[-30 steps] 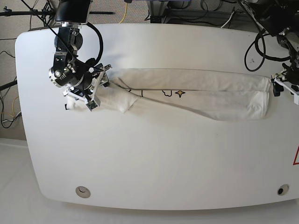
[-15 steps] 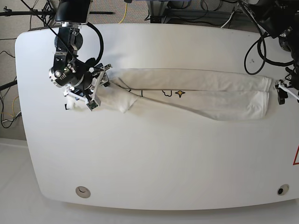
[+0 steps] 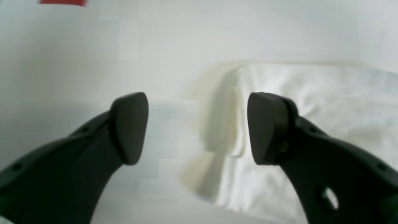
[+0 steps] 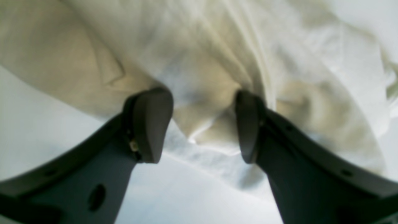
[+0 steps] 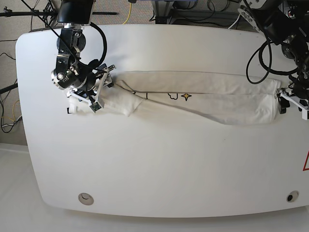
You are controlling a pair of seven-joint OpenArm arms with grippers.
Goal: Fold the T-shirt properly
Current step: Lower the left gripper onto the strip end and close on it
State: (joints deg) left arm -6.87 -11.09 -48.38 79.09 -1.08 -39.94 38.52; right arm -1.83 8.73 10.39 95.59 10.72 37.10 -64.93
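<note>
The white T-shirt (image 5: 203, 96) lies as a long folded strip across the white table (image 5: 159, 159), with a small star print (image 5: 185, 96) showing near its middle. My right gripper (image 5: 102, 90) sits at the strip's left end. In the right wrist view it (image 4: 200, 124) is open, with a bump of cloth (image 4: 217, 46) lying between its fingers but not pinched. My left gripper (image 5: 291, 99) hovers at the strip's right end. It (image 3: 197, 129) stands open, one finger (image 3: 267, 129) over the shirt's edge (image 3: 311, 93) and the other over bare table.
Cables and stands crowd the floor behind the table's far edge. Two round discs (image 5: 86, 198) (image 5: 291, 196) sit near the front corners. A red marking (image 5: 306, 162) shows at the table's right edge.
The left arm has swung further into view and its gripper has shifted slightly down along the shirt's right end. The right gripper has barely moved. The shirt lies as before.
</note>
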